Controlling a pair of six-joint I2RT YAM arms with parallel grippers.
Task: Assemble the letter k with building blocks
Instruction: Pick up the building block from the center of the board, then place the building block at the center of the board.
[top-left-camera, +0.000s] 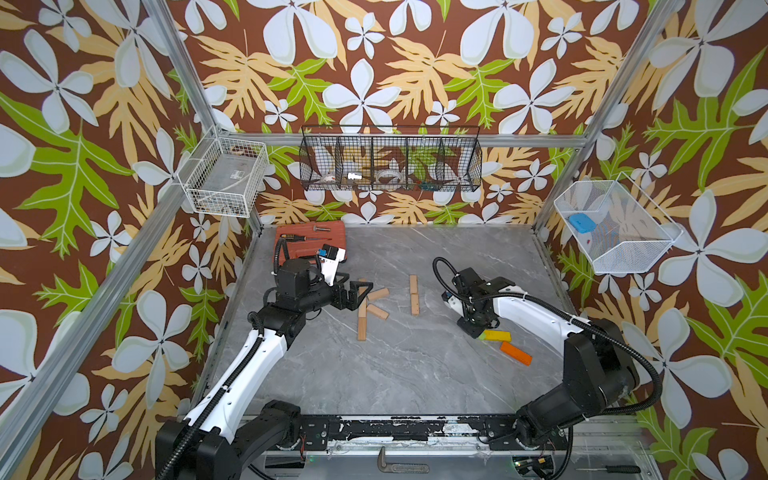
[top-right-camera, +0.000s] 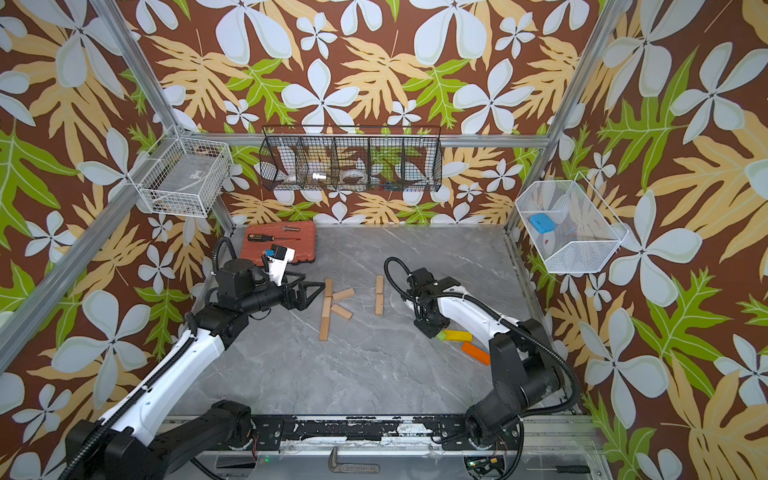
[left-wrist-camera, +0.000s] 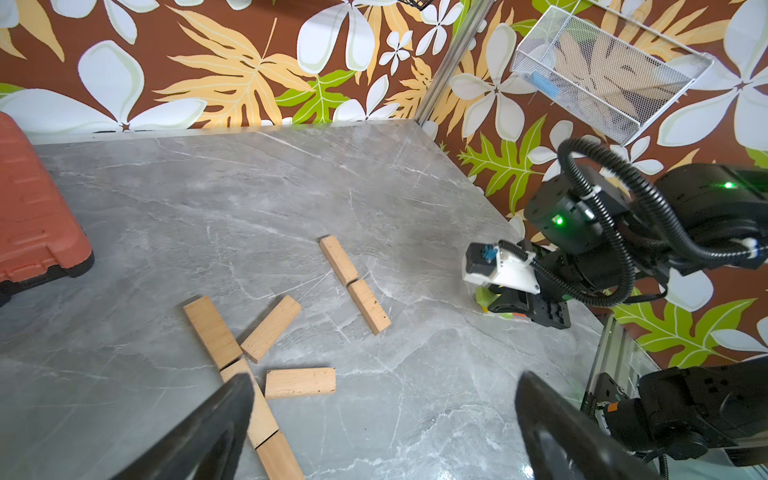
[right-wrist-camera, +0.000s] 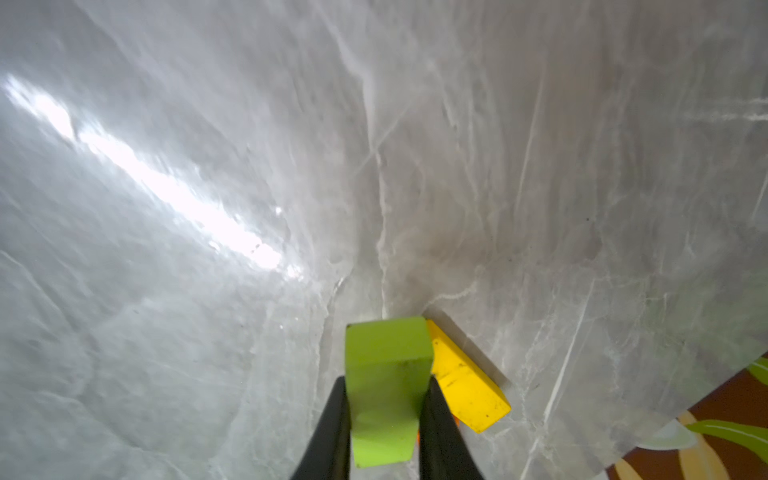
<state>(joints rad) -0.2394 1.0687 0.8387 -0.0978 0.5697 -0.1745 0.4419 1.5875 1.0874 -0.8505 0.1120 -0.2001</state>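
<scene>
Block count: seven plain wood planks (top-left-camera: 362, 330), five in a rough K at 9 o'clock, two end to end nearer 12. My right gripper (right-wrist-camera: 386, 382) is clamped on the one green block (right-wrist-camera: 388, 357) at 4 o'clock, just beside the one yellow block (right-wrist-camera: 465, 386) and one orange block (top-left-camera: 515, 353). My left gripper (left-wrist-camera: 386, 380) is spread wide. The mesh basket (top-left-camera: 631, 253) holds one blue thing (top-left-camera: 582, 222).

Plank cluster (top-left-camera: 363, 322) left of plank pair (top-left-camera: 414, 303), tool case (top-left-camera: 303, 249) behind
</scene>
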